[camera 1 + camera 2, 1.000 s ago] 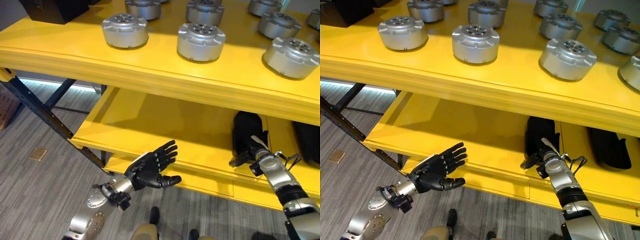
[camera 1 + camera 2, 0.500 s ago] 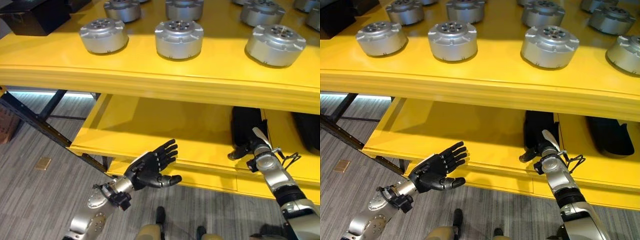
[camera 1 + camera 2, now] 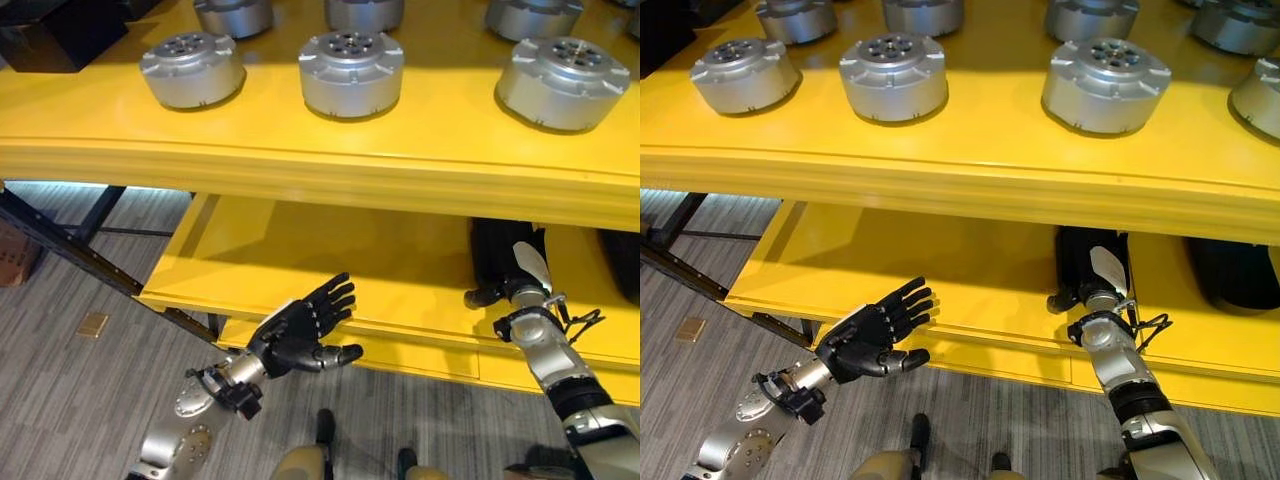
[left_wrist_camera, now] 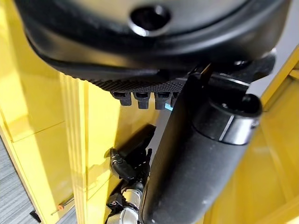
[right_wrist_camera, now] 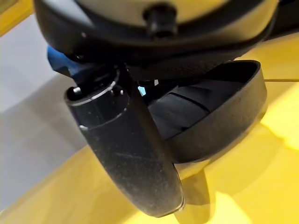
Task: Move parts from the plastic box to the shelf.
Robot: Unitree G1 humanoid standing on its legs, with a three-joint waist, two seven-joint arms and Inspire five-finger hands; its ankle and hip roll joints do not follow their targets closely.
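Note:
Several round silver parts (image 3: 352, 72) stand on the upper yellow shelf (image 3: 300, 150). My left hand (image 3: 295, 338) hovers open and empty, palm facing inward, just in front of the lower shelf's (image 3: 300, 250) front edge. My right hand (image 3: 515, 292) reaches onto the lower shelf at the right, against a black curved object (image 3: 495, 250) under the upper shelf. Its thumb (image 5: 121, 154) lies straight beside that black object's rim (image 5: 219, 107). The left wrist view looks along the yellow shelf to the right hand (image 4: 126, 168) far off.
A second black object (image 3: 1235, 272) lies further right on the lower shelf. A black box (image 3: 60, 35) sits at the upper shelf's far left. A dark diagonal brace (image 3: 70, 255) runs down to the grey carpet at the left.
The camera has shifted, so the shelves sit differently in the picture. My right hand has edged a little further onto the lower shelf toward the black object. The left hand has held its pose.

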